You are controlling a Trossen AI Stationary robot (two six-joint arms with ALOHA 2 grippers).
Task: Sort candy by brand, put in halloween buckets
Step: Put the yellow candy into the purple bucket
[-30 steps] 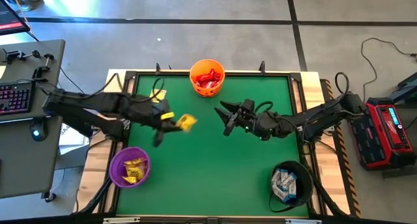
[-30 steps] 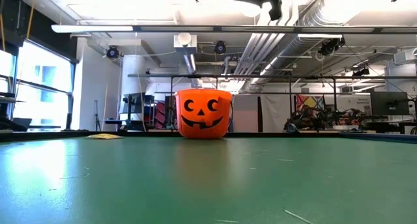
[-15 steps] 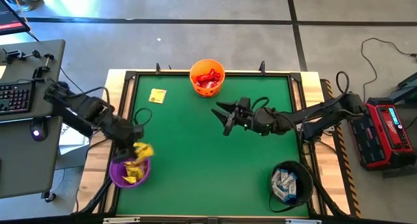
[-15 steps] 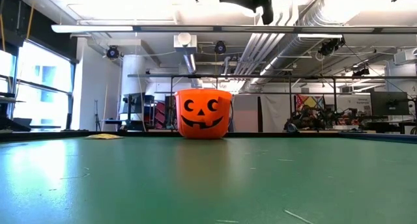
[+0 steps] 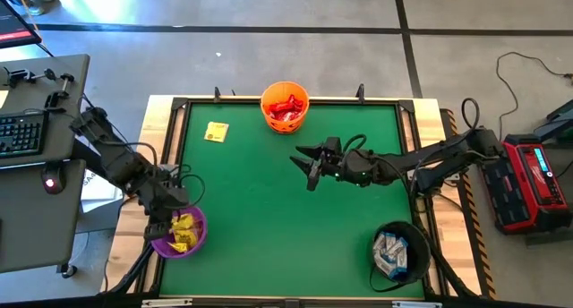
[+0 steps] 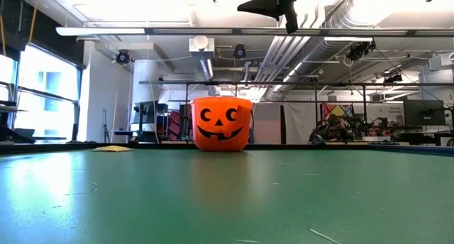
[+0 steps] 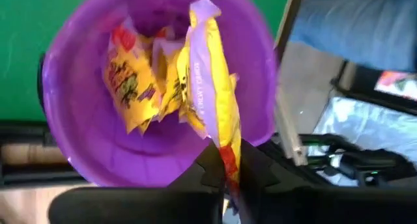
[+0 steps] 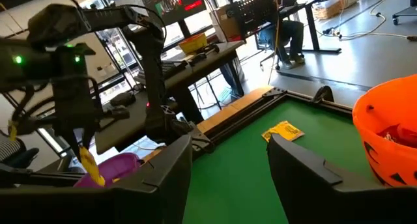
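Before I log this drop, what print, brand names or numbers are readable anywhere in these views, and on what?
Nothing reads clearly.
Yellow packet held in the left gripper over the purple bucket: printed lines down its edge, too blurred to read.
Yellow packets inside that bucket: red and purple lettering, crumpled, unreadable.
Orange bucket: a black pumpkin face only, no words.
Loose yellow packet on the table: too small.

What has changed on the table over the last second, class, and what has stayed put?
The left gripper carried its yellow candy packet from mid-table back to above the purple bucket, still shut on it. The right gripper drifted slightly, staying open and empty. The orange bucket, black bucket and the loose yellow packet did not move.
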